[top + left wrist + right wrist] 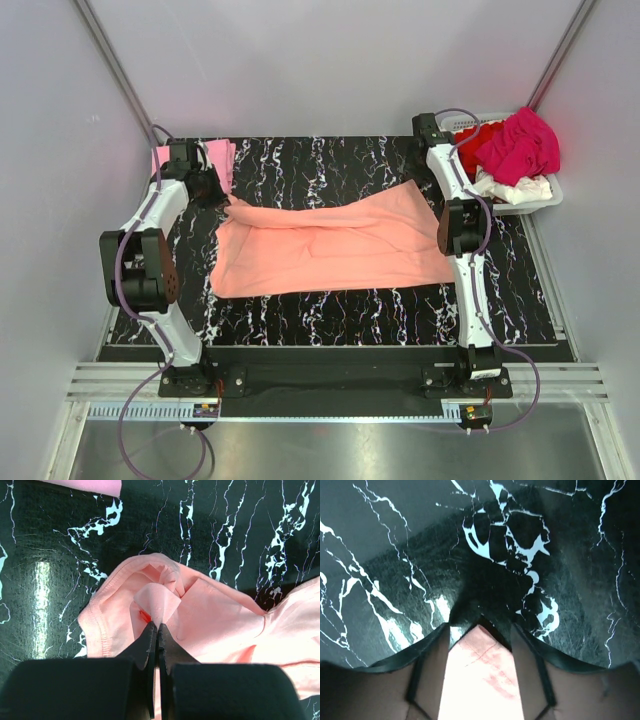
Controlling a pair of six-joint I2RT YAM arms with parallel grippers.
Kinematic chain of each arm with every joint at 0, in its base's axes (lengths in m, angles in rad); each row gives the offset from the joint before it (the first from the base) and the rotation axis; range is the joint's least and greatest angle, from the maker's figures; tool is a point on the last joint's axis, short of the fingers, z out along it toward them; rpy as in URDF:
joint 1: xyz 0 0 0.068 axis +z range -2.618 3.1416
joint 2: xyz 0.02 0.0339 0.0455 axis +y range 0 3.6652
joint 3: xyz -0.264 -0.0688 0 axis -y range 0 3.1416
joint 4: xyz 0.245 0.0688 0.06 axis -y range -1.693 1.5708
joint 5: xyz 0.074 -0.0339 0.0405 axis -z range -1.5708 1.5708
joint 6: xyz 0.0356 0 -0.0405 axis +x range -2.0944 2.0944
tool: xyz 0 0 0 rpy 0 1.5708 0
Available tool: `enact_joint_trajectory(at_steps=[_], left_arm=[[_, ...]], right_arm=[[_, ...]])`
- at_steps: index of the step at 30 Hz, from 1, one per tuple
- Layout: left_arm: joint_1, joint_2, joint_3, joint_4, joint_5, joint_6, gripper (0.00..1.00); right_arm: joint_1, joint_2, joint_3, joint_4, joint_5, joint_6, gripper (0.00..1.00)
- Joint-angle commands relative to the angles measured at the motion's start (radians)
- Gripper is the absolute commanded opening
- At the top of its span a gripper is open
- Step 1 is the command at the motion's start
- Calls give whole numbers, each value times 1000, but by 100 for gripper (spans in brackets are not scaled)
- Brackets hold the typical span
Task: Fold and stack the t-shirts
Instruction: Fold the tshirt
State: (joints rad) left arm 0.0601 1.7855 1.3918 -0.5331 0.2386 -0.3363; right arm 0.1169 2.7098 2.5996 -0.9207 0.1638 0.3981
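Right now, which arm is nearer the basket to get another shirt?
Right. The basket sits at the far right, beside the right gripper. The left gripper is at the far left, by the pink shirt. Only the left gripper holds the orange shirt.

Bench (330, 310), black with white marbling. A salmon-orange t-shirt (330, 245) lies spread across its middle. A folded light pink t-shirt (222, 155) sits at the far left corner, and a white slatted basket (545, 197) at the far right corner.
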Motion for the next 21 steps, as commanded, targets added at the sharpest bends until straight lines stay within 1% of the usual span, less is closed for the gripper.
enact_joint_trajectory(at_steps=[1, 3, 5, 6, 8, 9, 15, 16, 18, 21], left_arm=[[1, 2, 44, 5, 11, 13, 1], [1, 3, 47, 5, 13, 13, 1], [1, 5, 47, 5, 14, 14, 1], [1, 6, 49, 4, 13, 14, 1], [1, 9, 50, 5, 13, 16, 1], [3, 17, 52, 8, 8, 13, 1], [1, 72, 95, 25, 45, -18, 1], [0, 78, 101, 34, 45, -44, 1], [0, 107, 136, 42, 71, -64, 2], [-20, 170, 254, 12, 73, -66, 2]], right_arm=[[4, 28, 31, 20, -4, -8, 56], [9, 34, 22, 25, -9, -16, 47], [10, 44, 17, 23, -7, -18, 32], [13, 44, 13, 25, -10, -15, 19], [15, 32, -22, 31, -15, -10, 8], [15, 25, -38, 46, -15, -7, 0], [15, -33, -85, 52, -3, -21, 0], [15, -57, -88, 57, 0, -19, 0], [13, -79, -88, 69, 3, -15, 0], [9, -116, -78, 71, 19, -2, 0]])
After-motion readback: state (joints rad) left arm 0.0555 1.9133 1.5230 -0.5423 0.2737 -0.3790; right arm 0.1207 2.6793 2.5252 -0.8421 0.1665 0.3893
